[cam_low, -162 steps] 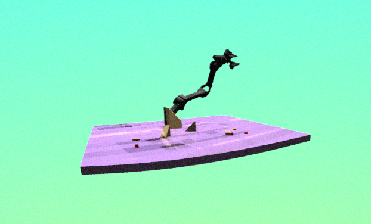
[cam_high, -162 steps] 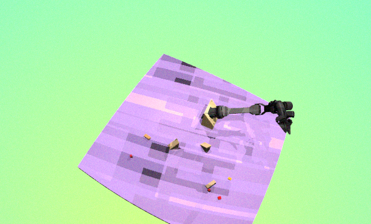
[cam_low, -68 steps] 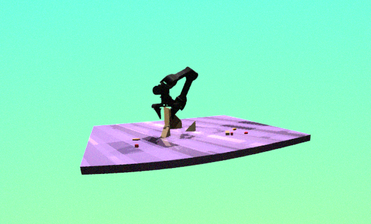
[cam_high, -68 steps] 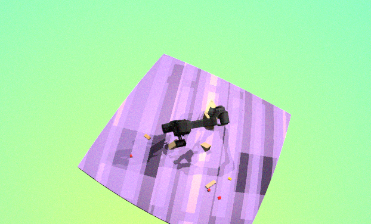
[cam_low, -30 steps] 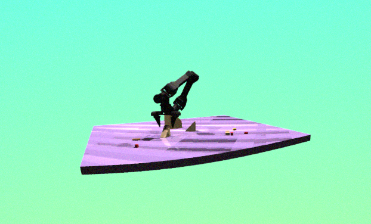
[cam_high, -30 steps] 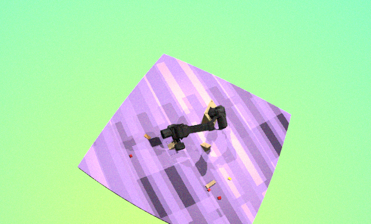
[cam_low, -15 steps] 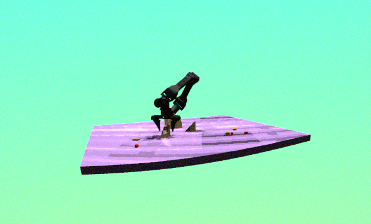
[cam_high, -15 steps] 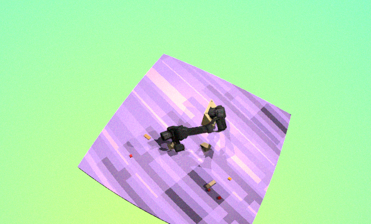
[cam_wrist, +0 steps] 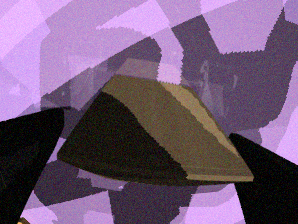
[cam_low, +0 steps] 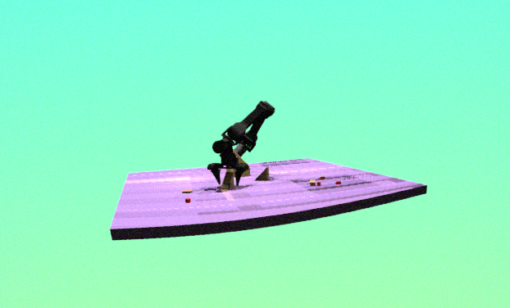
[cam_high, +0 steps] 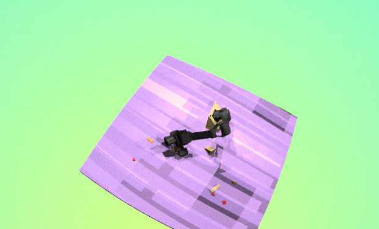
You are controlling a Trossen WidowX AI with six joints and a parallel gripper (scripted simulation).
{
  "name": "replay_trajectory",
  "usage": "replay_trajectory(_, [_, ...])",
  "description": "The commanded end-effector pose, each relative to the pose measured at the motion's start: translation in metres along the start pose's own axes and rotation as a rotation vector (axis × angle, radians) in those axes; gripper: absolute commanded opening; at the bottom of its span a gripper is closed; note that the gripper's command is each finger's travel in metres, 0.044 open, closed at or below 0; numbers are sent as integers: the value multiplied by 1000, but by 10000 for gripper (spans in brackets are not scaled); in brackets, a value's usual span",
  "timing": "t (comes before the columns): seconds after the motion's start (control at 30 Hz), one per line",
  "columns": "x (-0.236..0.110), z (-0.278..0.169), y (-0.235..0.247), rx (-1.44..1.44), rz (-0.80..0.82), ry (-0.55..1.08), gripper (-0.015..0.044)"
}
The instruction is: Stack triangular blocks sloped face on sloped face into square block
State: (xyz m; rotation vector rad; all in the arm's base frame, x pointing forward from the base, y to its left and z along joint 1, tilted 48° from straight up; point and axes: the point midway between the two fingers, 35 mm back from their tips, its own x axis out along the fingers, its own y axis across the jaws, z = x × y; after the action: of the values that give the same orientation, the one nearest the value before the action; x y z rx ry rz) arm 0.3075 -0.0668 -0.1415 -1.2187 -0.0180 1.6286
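In the exterior view, a red cube (cam_high: 133,159) (cam_low: 188,200) is occupying the nearest position among the loose parts on the purple table (cam_high: 108,152) (cam_low: 153,213). Just behind it, a flat orange piece (cam_high: 150,139) (cam_low: 187,191) is lying near the arm's working end. Next, the first triangular block (cam_low: 228,180) (cam_wrist: 155,130) is resting on the table beneath the gripper (cam_high: 175,150) (cam_low: 228,183) (cam_wrist: 147,122). The end effector is pointing downward, its two fingers standing widely spread on opposite sides of this block and not clamping it; the wrist view is showing the right-hand finger overlapping the block's lower corner, and whether they are touching is not discernible. Toward the right, a tan rectangular block (cam_high: 215,188) (cam_low: 312,183) is lying just beside a small red block (cam_high: 213,194) (cam_low: 319,183), while another red block (cam_high: 224,202) (cam_low: 338,183) is sitting near them. Farther back, the second triangular block (cam_high: 210,149) (cam_low: 264,174) is standing apart from the first, its sloped face showing; the two are not forming a square block. A small orange block (cam_high: 234,183) (cam_low: 322,178) is resting beyond the tan one. Farthest back, a large tan part (cam_high: 215,107) is standing beside the black arm's base, partly hidden.
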Motion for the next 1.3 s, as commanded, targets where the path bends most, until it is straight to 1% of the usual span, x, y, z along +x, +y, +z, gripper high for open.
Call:
replay_trajectory(0.0, [4,1,1,7,-5,-4,387])
replay_trajectory(0.3, [4,1,1,7,-5,-4,151])
replay_trajectory(0.5, [4,1,1,7,-5,-4,111])
replay_trajectory(0.63, [3,1,1,7,-5,-4,6])
replay_trajectory(0.9, [-26,0,2,3,0,-2,0])
replay_trajectory(1.27, [-27,0,2,7,0,-3,0])
